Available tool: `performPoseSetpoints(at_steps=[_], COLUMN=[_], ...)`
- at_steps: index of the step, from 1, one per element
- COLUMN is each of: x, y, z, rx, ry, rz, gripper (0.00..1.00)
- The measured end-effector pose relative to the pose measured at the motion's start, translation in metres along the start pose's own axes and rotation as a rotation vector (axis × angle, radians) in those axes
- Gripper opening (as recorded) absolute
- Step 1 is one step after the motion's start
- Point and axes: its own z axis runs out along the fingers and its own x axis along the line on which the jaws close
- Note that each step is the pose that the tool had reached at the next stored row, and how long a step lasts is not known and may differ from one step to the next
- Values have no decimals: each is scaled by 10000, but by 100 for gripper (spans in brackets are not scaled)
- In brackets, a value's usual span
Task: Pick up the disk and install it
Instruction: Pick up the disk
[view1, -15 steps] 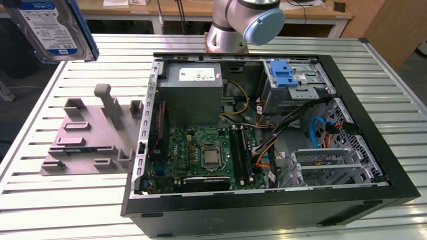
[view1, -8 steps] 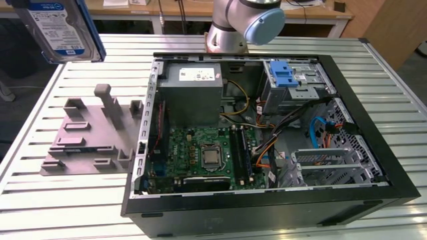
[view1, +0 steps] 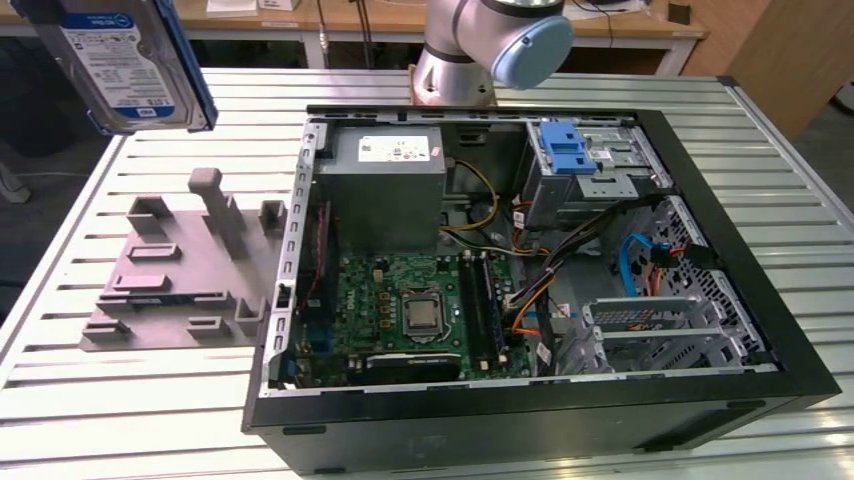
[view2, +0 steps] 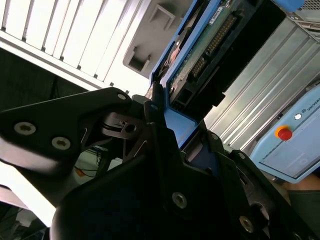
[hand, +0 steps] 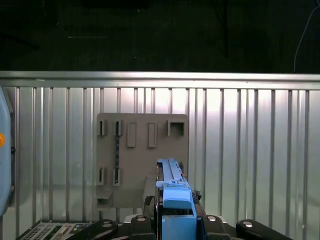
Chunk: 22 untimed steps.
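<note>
The end effector (view2: 179, 120) is clamped on the disk (view2: 210, 45). In the second wrist view its black fingers (view2: 152, 114) press on either side of the blue carrier, with the green circuit-board side of the drive sticking out past them. In the first wrist view you're looking along the thin edge of the carrier, sat right between the fingers.

In the exterior view the disk is up in the air at about 11 o'clock, off the table (view1: 147, 400), with its white-and-blue label facing the camera. It's well apart from the open PC case (view1: 534, 430), so it isn't installed yet.

Below it, on the slatted metal table, there's a grey fixture (view1: 180, 280) with little slots and posts, just beside the case at the case's 9 o'clock. Both wrist views catch that fixture too, out beyond the drive.

The arm (view1: 487, 45) stands at the case's 12 o'clock.

Inside the case:
- The big grey power-supply box (view1: 387, 185) is around 11 o'clock.
- The silver drive cage (view1: 594, 175) with its blue latch (view1: 571, 148) is around 1 o'clock.
- The green motherboard (view1: 400, 310) is down around 7 o'clock.
- A tangle of cables (view1: 534, 260) runs through the middle.

The second wrist view also shows a light-blue control pendant (view2: 300, 150) with a red button.
</note>
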Motion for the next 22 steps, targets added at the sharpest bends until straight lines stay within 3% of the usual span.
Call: performPoseSetpoints(at_steps=[22], x=[48], y=[-431], z=[7], rx=[-408], ry=[1], rz=[2], gripper=[36])
